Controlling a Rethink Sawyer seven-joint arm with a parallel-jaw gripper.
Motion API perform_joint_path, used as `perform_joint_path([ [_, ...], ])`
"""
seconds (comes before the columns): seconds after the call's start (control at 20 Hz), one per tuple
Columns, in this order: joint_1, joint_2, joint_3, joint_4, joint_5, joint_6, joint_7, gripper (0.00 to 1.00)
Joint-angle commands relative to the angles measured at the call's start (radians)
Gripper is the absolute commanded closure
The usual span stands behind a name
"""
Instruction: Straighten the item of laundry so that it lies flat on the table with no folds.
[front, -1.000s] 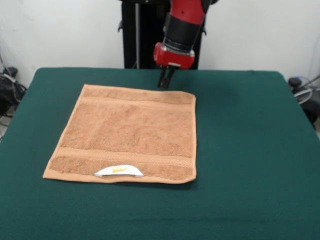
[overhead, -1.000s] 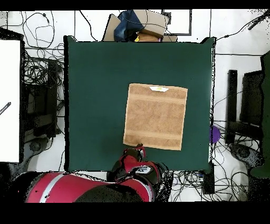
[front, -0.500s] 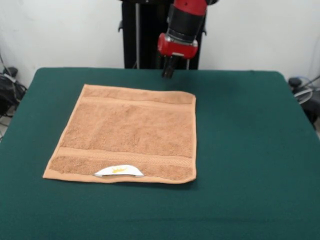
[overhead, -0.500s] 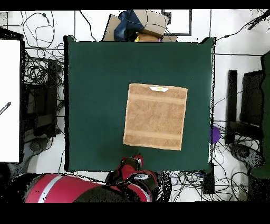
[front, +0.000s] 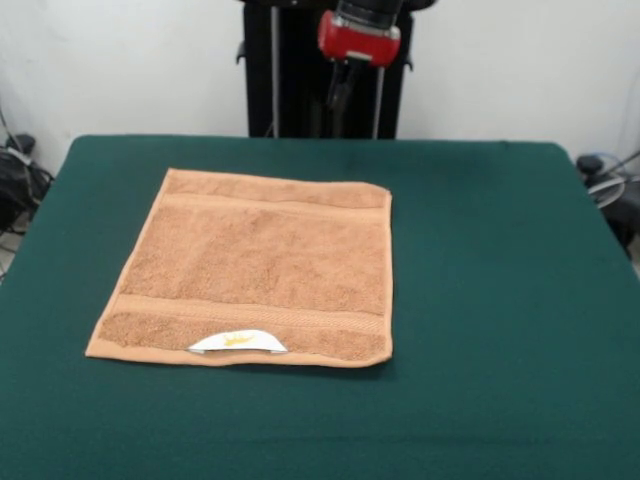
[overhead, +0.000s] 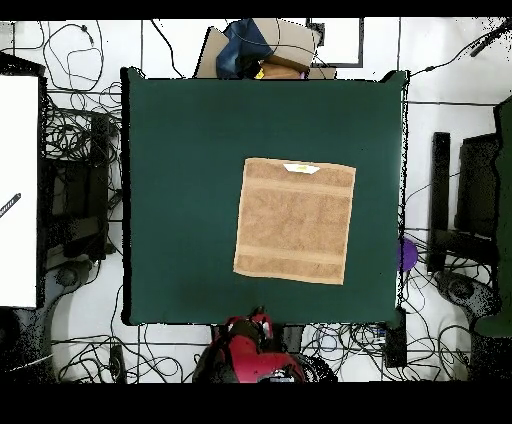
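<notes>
The item of laundry (front: 255, 265) is a tan terry towel spread flat on the green table (front: 500, 300), with a white label (front: 238, 342) at its near edge. From overhead the towel (overhead: 295, 220) shows as a near square right of the table's (overhead: 180, 180) centre, with the label (overhead: 301, 168) on its top edge. My gripper (front: 339, 96) hangs high above the table's far edge, behind the towel and clear of it. Its dark fingers are pressed together and hold nothing. In the overhead view the gripper (overhead: 258, 320) sits at the table's bottom edge.
Cables lie on the floor all around the table. A cardboard box and dark bundle (overhead: 262, 48) sit beyond the top edge, a white panel (overhead: 18, 190) at left, black equipment (overhead: 470, 220) and a purple object (overhead: 407, 254) at right.
The gripper has risen and drawn back from the towel's far edge to above the table edge. The towel has not moved.
</notes>
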Motion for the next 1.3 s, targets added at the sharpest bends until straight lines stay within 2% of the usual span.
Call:
perform_joint_path([
  [0.05, -0.037, -0.044, 0.043, -0.02, 0.001, 0.123, 0.137, 1.0],
  [0.2, -0.076, -0.138, 0.09, -0.013, 0.004, 0.198, 0.134, 1.0],
  [0.3, -0.089, -0.152, 0.119, 0.001, 0.007, 0.206, 0.149, 1.0],
  [0.4, -0.093, -0.12, 0.113, 0.016, -0.011, 0.164, 0.158, 1.0],
  [0.6, -0.049, -0.008, 0.048, 0.077, -0.026, -0.024, 0.211, 1.0],
  [0.8, -0.06, -0.122, 0.072, 0.144, -0.013, 0.095, 0.204, 1.0],
  [1.0, -0.083, -0.16, 0.096, 0.151, 0.001, 0.135, 0.196, 1.0],
  [1.3, -0.1, -0.157, 0.135, 0.139, 0.035, 0.094, 0.225, 1.0],
])
